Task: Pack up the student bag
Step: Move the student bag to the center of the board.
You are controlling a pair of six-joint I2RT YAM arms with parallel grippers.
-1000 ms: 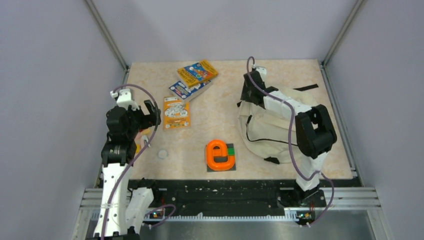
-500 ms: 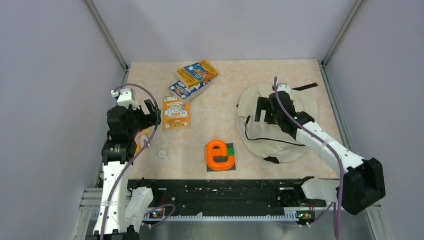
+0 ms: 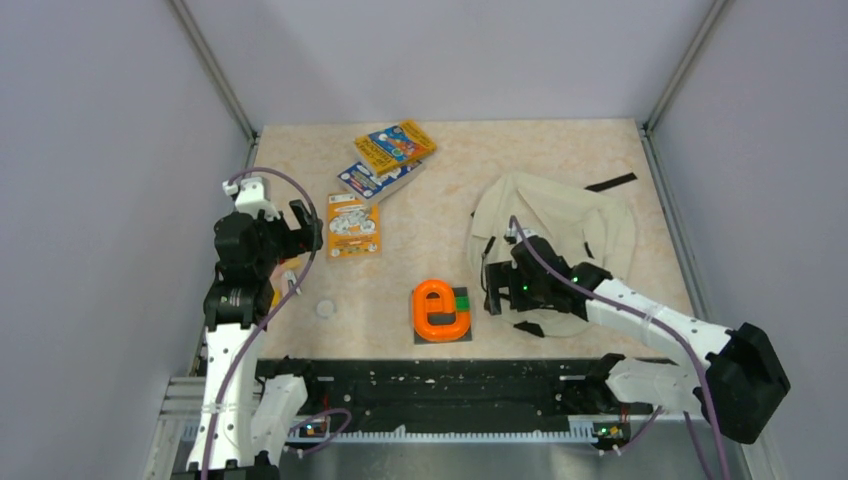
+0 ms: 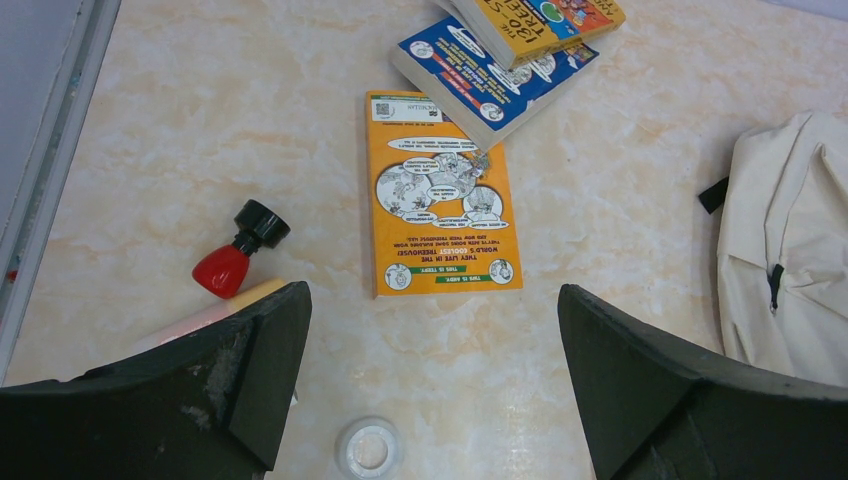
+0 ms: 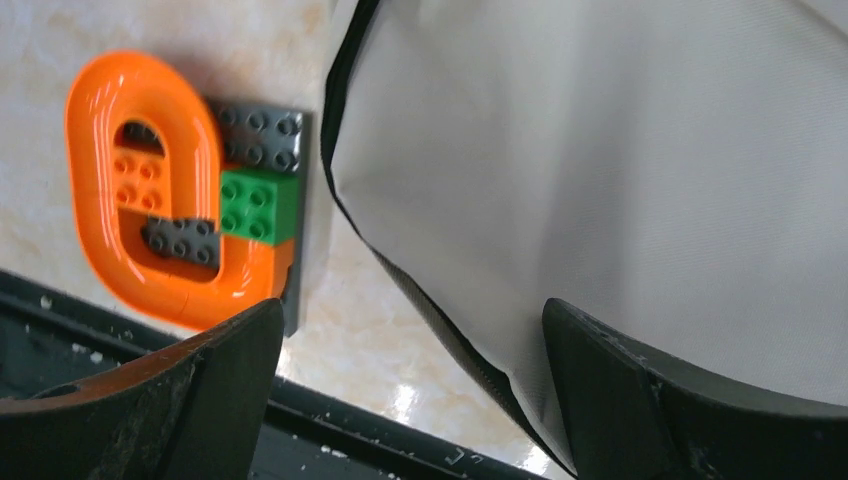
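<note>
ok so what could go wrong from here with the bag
1. The right gripper hangs open over the limp edge of the student bag; closing there may pinch only loose fabric and drag it.
2. The orange block toy sits right beside that edge, so a dragged bag could shove it.

Orange book (image 4: pixel 440 195), stacked books (image 4: pixel 490 70) beyond, red bottle (image 4: pixel 228 262), student bag (image 4: pixel 790 260) at right
</note>
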